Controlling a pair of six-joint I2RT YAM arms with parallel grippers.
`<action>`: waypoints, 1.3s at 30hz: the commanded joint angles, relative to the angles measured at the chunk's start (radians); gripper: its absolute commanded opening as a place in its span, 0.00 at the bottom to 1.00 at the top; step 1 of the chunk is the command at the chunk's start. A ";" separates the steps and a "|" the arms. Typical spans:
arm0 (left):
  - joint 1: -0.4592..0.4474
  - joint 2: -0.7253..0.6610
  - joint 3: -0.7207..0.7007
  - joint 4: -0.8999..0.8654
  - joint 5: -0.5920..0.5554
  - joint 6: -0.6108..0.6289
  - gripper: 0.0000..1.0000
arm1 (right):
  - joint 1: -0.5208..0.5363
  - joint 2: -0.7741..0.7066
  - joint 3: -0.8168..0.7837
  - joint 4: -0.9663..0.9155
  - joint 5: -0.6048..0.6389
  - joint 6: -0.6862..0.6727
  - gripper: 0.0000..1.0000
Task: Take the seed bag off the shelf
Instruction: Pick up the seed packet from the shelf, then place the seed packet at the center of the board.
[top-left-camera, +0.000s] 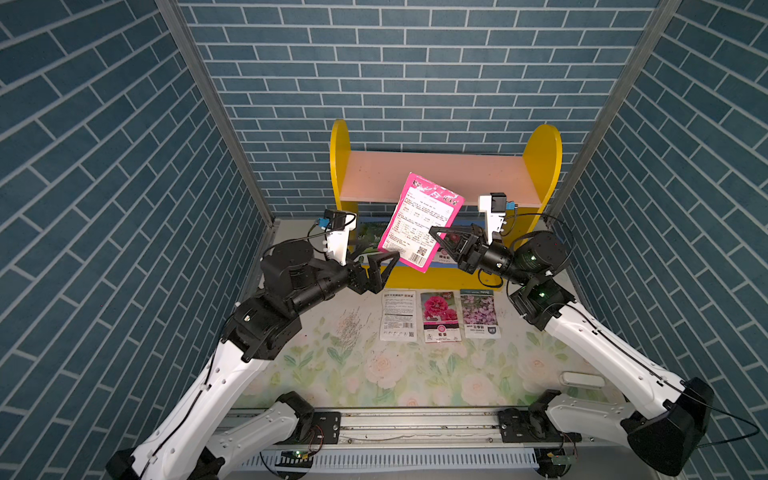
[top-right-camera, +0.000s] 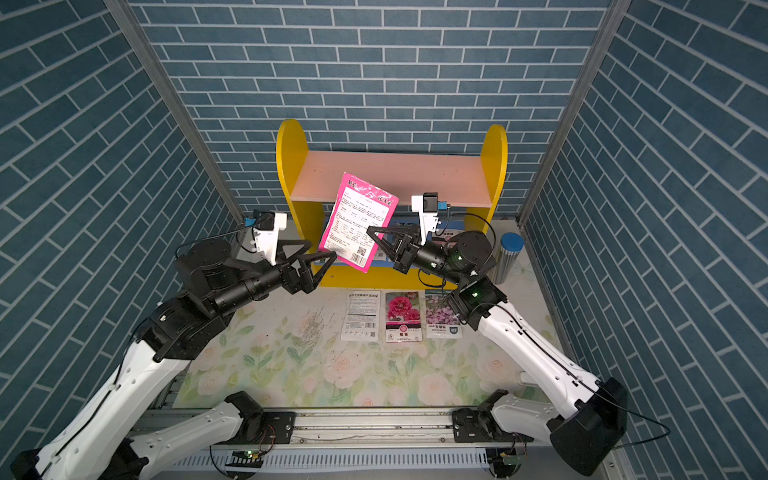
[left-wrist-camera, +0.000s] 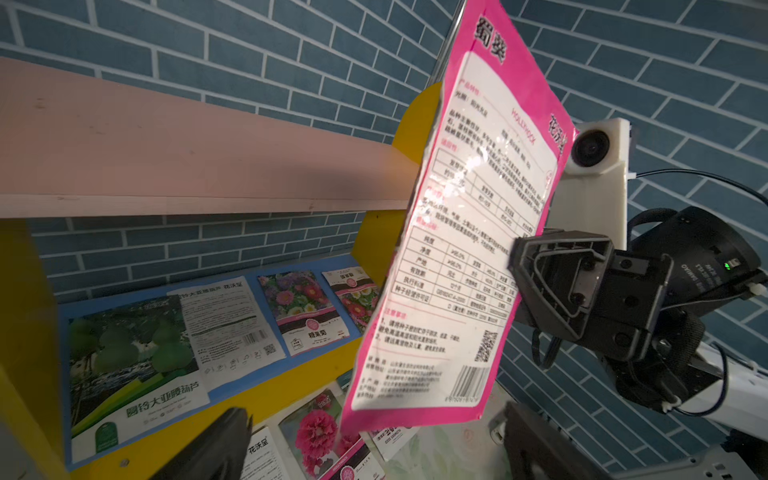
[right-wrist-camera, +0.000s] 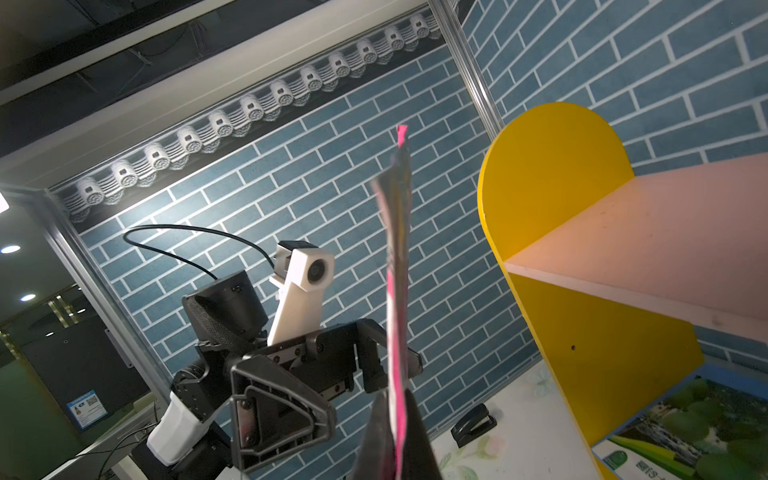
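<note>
Shows the seed bag (top-left-camera: 422, 222) off the shelf (top-left-camera: 540, 166) and in the air just in front of it, pink-bordered, white printed panel facing up toward the top views, standing on end and tilted. Puts its top corner across the front edge of the pink upper board (top-left-camera: 436, 174) as seen from above, its lower end over the shelf's yellow front rail.

Catches the bag (left-wrist-camera: 457, 249) pinched at mid-height of one long edge by the right pincer (top-left-camera: 434, 232), fingers pressed together on the printed panel near the pink border. Reduces the bag (right-wrist-camera: 397, 270) to a thin crumpled strip, edge-on, in the right wrist view, rising from between that pincer's dark fingertips (right-wrist-camera: 417, 449).

Finds the left pincer (top-right-camera: 323, 249) spread wide at the bag's lower corner, gripping nothing. Cannot tell whether one fingertip brushes the bag's edge.

Lays several packets (left-wrist-camera: 232, 320) flat on the blue lower board (left-wrist-camera: 249, 373). Lines up three packets (top-left-camera: 440, 316) side by side on the floral bench (top-left-camera: 374, 374), just in front of the shelf. Stands a metal bottle (top-right-camera: 509, 255) with a blue cap beside the shelf's right panel in a top view, behind the right arm. Closes the scene with blue brick-pattern walls (top-left-camera: 415, 62).
</note>
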 joint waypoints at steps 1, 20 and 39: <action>-0.002 -0.014 0.053 -0.201 -0.078 0.065 1.00 | 0.006 -0.012 -0.048 -0.061 0.009 -0.032 0.00; -0.002 -0.060 0.078 -0.532 -0.346 0.007 1.00 | 0.240 0.311 -0.168 0.045 0.202 0.038 0.00; -0.002 -0.109 -0.033 -0.471 -0.318 0.016 1.00 | 0.314 0.763 0.048 -0.037 0.250 0.103 0.00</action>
